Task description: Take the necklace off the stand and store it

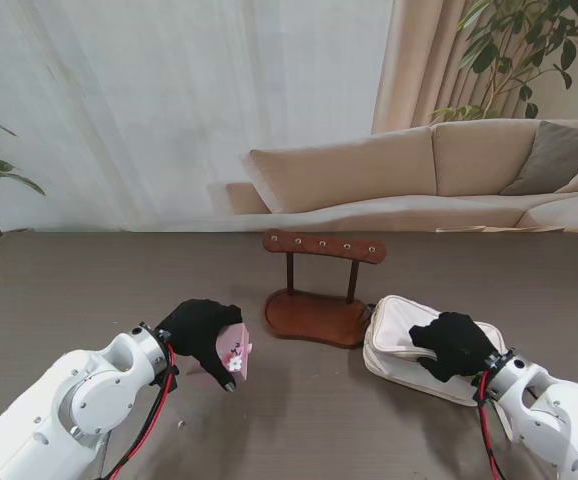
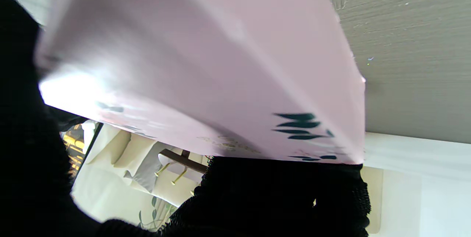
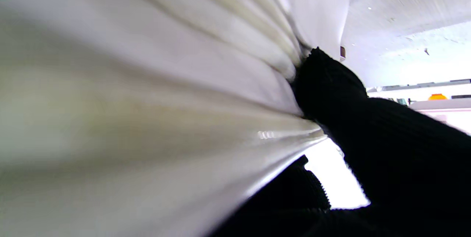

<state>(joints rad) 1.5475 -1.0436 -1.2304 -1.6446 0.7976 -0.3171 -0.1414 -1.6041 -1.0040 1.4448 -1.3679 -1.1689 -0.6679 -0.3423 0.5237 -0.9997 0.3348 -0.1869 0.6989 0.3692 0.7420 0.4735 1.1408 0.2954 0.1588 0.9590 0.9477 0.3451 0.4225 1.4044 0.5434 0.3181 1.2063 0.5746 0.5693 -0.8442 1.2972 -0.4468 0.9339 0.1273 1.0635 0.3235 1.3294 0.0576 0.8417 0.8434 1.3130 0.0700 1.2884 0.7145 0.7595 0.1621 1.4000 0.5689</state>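
Observation:
A dark wooden necklace stand with a row of pegs sits mid-table, and I see no necklace hanging on it. To its left, my left hand is shut on a pink printed box, held just above the table. The left wrist view is mostly filled by that box, which bears dark leaf marks and a faint gold patch; whether that patch is the necklace I cannot tell. My right hand grips the edge of a white pouch lying right of the stand. In the right wrist view, black fingers pinch its fabric.
The stand's oval base touches the pouch's left end. A tiny pale speck lies on the grey table near my left forearm. A beige sofa and plants stand beyond the table's far edge.

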